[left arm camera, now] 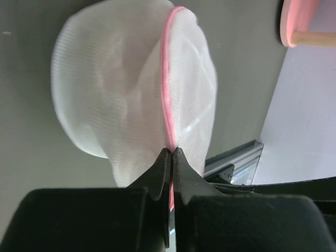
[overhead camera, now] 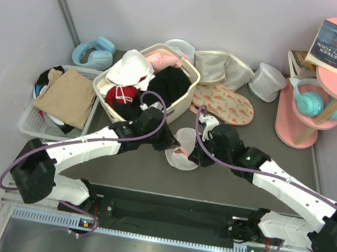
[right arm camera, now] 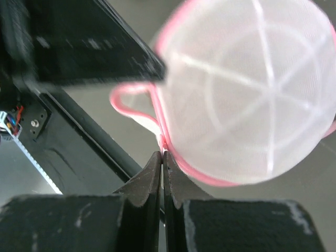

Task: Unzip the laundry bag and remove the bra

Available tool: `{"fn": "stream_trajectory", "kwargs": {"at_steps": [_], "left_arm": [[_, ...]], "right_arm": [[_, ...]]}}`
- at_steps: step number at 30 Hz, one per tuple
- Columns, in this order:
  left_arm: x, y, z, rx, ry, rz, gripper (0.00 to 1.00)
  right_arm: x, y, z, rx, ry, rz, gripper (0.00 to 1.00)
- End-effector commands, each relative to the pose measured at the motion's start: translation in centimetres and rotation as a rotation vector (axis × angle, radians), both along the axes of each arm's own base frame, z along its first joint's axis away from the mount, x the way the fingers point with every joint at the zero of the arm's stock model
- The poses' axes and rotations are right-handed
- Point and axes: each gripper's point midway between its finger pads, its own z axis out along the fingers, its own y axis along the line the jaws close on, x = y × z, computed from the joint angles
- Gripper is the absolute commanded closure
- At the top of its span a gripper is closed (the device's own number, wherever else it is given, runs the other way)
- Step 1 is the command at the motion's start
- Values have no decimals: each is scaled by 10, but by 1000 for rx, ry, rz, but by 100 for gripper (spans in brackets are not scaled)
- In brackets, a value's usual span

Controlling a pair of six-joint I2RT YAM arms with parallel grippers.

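Note:
The laundry bag (overhead camera: 185, 151) is a round white mesh pouch with a pink rim, held up off the table between my two grippers. My left gripper (overhead camera: 174, 145) is shut on its pink rim; the left wrist view shows the tips (left arm camera: 172, 152) pinching the rim, with the bag (left arm camera: 126, 89) bulging beyond. My right gripper (overhead camera: 194, 156) is shut on the pink zip at the bag's edge (right arm camera: 163, 152). There the ribbed bag (right arm camera: 252, 100) fills the view, and a loop of pink rim (right arm camera: 131, 105) stands away from it. The bra is hidden.
A cream laundry basket (overhead camera: 189, 71) full of clothes stands just behind the grippers. A white crate (overhead camera: 27, 120) with clothes is at the left, with blue headphones (overhead camera: 94, 53) behind it. A flat pink printed cloth (overhead camera: 224, 103), white pouches (overhead camera: 268, 82) and a pink shelf (overhead camera: 297, 131) are at the right.

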Motion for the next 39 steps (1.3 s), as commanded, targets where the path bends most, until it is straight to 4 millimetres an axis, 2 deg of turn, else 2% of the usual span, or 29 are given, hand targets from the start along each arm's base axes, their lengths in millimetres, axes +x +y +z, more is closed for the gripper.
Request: {"fn": "stream_trajectory", "kwargs": {"at_steps": [1,6,12,22,27,30,33,34,35,36,37,38,39], "left_arm": [[13,27,7,-22,-42,90,100],[17,47,8,-36,-46,133,100],[17,61,7,-24,-48,148,100],[15,75,11,-13,-63,169,100],[11,76,12,-16,-75,156,100],[9,71,15,-8,-86,108,100],[7,61,22,-16,-114,39,99],[5,58,25,-30,-113,17,80],[6,56,29,-34,-124,3,68],[5,55,32,-37,-129,-2,52],[5,56,37,-39,-140,0,42],[5,57,43,-39,-155,-2,24],[5,59,52,-48,-179,-1,19]], "right_arm": [[-5,-10,-3,24,22,-34,100],[-4,-20,-10,24,39,-64,100],[7,-36,-15,10,36,-111,100],[31,-77,-39,-51,68,-222,100],[42,-88,-42,-72,73,-255,100],[44,-90,-38,-94,67,-249,100],[47,-94,-26,-123,36,-237,98],[51,-92,-12,-114,6,-228,94],[49,-94,-5,-127,-16,-210,91],[48,-91,4,-123,-39,-188,81],[51,-88,21,-106,-77,-175,74],[49,-87,29,-107,-99,-152,69],[47,-81,37,-96,-114,-130,59]]}}
